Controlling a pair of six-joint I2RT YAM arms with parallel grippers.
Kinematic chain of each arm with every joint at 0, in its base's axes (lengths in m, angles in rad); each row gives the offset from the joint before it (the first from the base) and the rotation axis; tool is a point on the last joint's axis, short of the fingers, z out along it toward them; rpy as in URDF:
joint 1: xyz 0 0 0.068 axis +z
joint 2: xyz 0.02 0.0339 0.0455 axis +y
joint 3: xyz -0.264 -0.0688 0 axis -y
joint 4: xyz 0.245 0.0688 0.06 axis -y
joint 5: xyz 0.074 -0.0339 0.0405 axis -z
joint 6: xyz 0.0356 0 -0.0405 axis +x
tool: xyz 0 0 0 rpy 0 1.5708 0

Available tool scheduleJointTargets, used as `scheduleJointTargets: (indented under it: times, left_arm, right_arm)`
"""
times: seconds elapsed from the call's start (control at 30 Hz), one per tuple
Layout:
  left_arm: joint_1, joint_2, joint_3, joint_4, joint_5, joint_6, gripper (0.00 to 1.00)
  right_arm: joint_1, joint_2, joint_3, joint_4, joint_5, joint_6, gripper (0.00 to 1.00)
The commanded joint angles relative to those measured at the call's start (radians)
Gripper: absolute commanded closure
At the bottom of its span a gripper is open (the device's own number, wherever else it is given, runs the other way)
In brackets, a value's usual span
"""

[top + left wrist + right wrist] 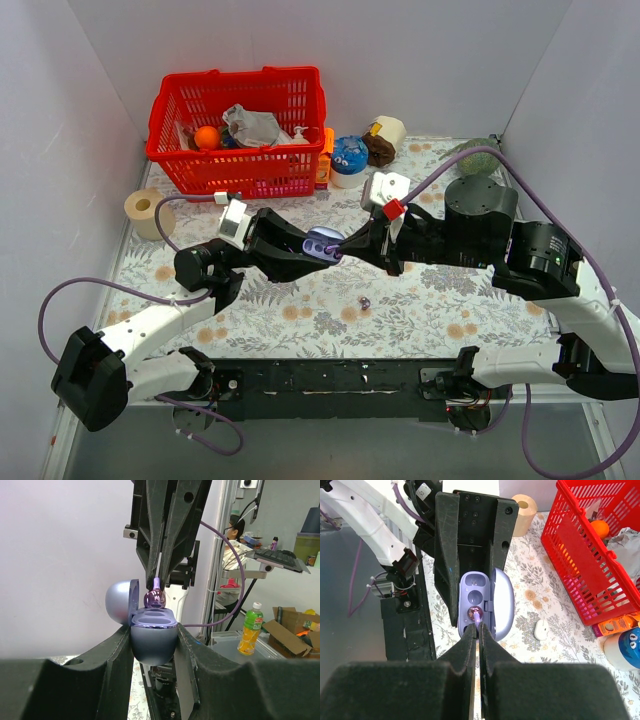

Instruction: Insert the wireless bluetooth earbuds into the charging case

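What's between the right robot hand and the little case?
A purple bud, pinched by the right gripper, right over the open case; the left wrist view shows it.

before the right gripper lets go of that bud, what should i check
1. Case held firm: left gripper clamps the charging case between both fingers. ok
2. Lid swung open, clear of the sockets. ok
3. Bud lined up: right gripper pinches the earbud by its stem, at the near socket. ok
4. Bud fully seated: in the left wrist view most of its body shows above the rim. not ok
5. Other socket free: looks empty. ok
6. Second earbud located: lying on the table in front of the arms. ok
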Motion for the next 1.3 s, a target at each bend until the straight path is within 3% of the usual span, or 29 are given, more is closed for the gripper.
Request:
scheduleJointTargets:
  times: [0.0, 1.27]
  left_arm:
    - [0.004, -0.028, 0.042, 0.169, -0.037, 0.010, 1.00]
    - [0.004, -0.051, 0.048, 0.141, -0.057, 0.033, 1.00]
  right_arm:
    - [0.004, -0.014, -0.015, 0.029, 0.018, -0.005, 0.99]
    - [0.004, 0.007, 0.013, -0.054, 0.065, -0.014, 0.99]
